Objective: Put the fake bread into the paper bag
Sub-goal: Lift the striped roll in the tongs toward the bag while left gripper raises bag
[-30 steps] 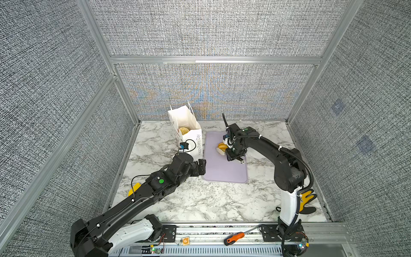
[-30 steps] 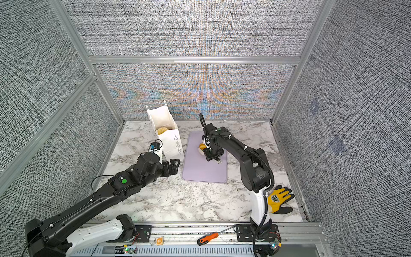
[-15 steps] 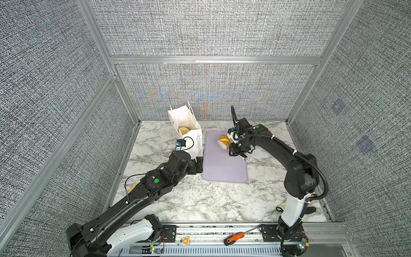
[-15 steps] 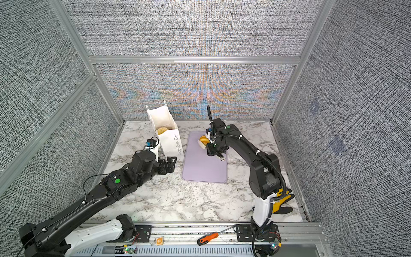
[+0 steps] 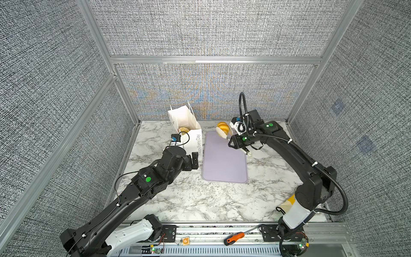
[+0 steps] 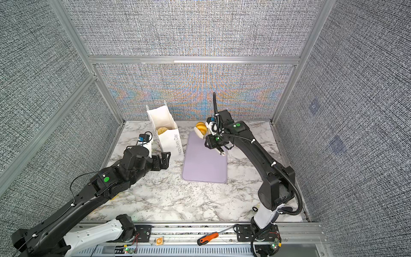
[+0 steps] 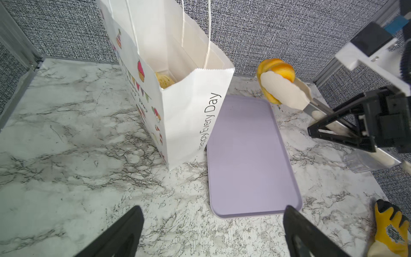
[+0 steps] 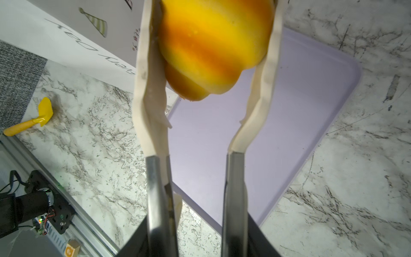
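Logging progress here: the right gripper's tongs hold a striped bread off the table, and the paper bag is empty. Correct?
No, the paper bag is not empty: the left wrist view shows a bread piece inside it. The rest stands: the tongs in the right gripper hold a striped bread off the table.

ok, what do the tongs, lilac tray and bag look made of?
The tongs: brushed metal arms, matte cream tips, probably silicone, as they bow around the bread. The tray: smooth matte lilac with rounded raised rim, plastic or silicone. The bag: thin white paper, zigzag-cut top edge, sharp folds.
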